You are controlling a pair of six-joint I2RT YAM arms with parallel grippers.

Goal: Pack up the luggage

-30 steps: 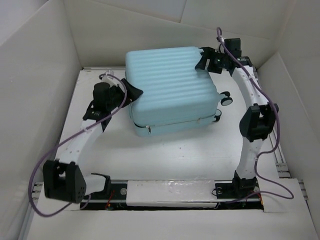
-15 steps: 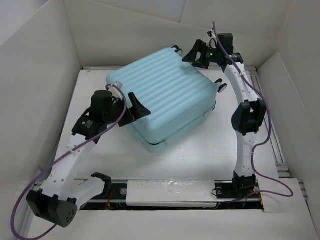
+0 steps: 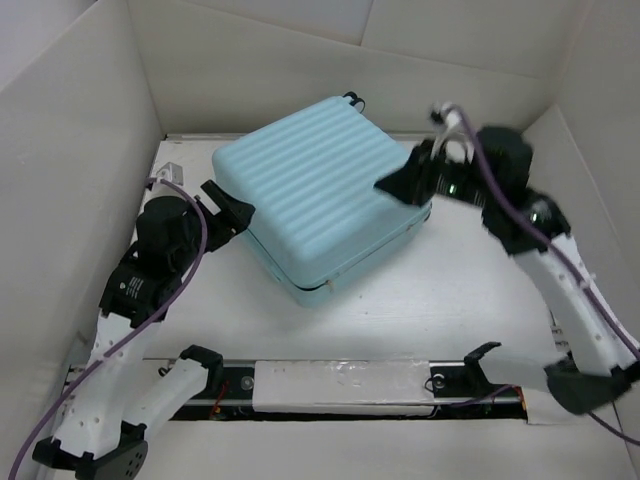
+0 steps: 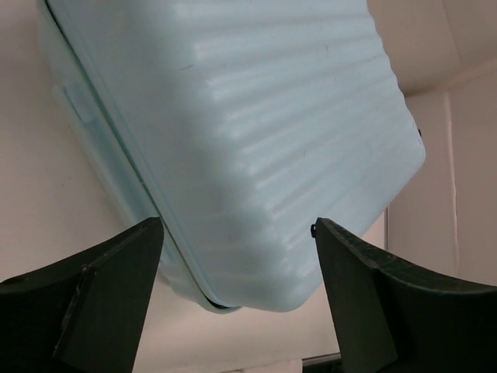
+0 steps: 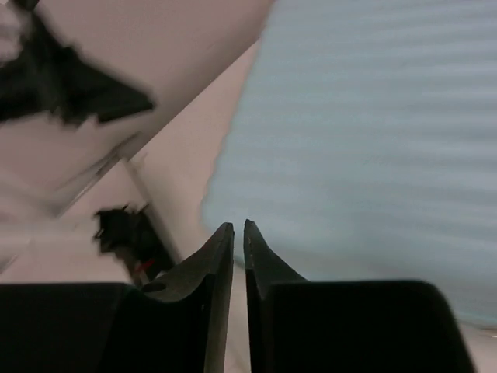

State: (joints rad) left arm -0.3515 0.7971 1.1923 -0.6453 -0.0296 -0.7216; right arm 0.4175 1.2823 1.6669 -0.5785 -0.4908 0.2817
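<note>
The luggage (image 3: 320, 195), a pale aqua ribbed hard-shell case, lies flat and closed on the white table, turned at an angle. My left gripper (image 3: 228, 208) is at its left corner, open, and touches nothing. In the left wrist view the two dark fingers (image 4: 116, 272) frame the near corner of the luggage (image 4: 256, 140) from a short way off. My right gripper (image 3: 392, 186) hovers over the case's right edge. Its jaws are drawn together to a thin slit with nothing between them, and the right gripper (image 5: 238, 225) is over the ribbed shell (image 5: 365, 155).
White cardboard walls (image 3: 90, 150) enclose the table on the left, back and right. A caster wheel (image 3: 350, 98) sticks out at the case's far corner. The arms' mounting rail (image 3: 340, 385) runs along the near edge.
The case turned counter-clockwise, then stayed put. My left arm pulled back toward the left. My right arm swung from the far corner to the case's right side and closed its jaws.
</note>
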